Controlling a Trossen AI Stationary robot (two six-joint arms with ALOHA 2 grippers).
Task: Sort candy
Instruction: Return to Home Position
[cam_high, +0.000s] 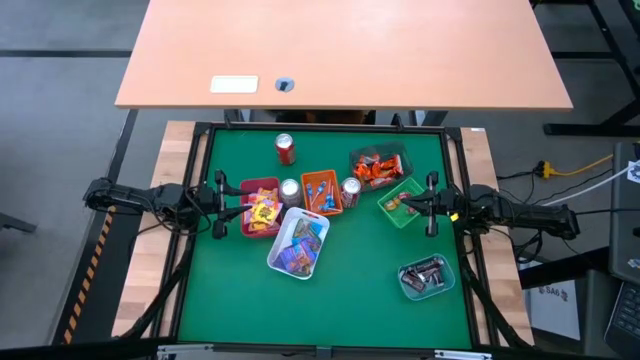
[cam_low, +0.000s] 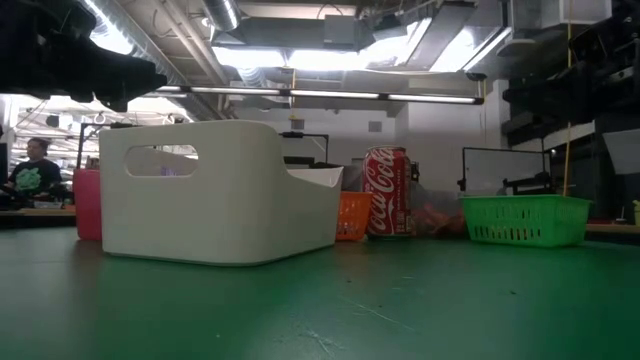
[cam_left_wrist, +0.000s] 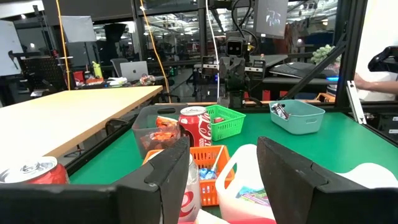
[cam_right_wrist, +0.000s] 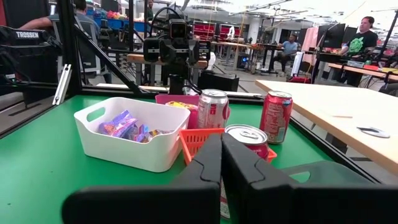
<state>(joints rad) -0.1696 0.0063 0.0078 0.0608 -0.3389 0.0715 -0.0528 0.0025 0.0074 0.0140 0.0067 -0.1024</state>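
Writing: "Coca-Cola" is read on the red can (cam_low: 388, 191) in the low view. "TROSSEN" is printed on a dark frame part (cam_right_wrist: 27, 35) seen in the right wrist view.
Cans: three are counted on the green worktop (cam_high: 230, 295). The red can stands alone toward the far edge. A silver can (cam_high: 290, 189) is set between the pink tray (cam_high: 243, 207) and the orange tray (cam_high: 322, 178). A third can (cam_high: 350, 189) stands just beside the orange tray's other side.
Trays: six are counted (one each of pink, orange, white, green, pale blue and dark clear).
Candy: yellow candy (cam_high: 264, 212) is heaped in the pink tray. Purple and blue candy (cam_high: 300, 252) lies in the white tray (cam_high: 281, 262). Orange-red candy (cam_high: 376, 171) fills the dark clear tray (cam_high: 397, 150). Dark and silver candy (cam_high: 424, 275) lies in the pale blue tray (cam_high: 447, 287), well apart from the rest. A few pieces are seen in the green tray (cam_high: 390, 213) and in the orange tray.
Left gripper (cam_high: 232, 200): it is held just beside the pink tray. Its fingers (cam_left_wrist: 168, 171) are partly open and nothing is gripped.
Right gripper (cam_high: 412, 205): it is held at the green tray's edge. Its fingers (cam_right_wrist: 202, 165) are drawn fully together, and nothing is held.
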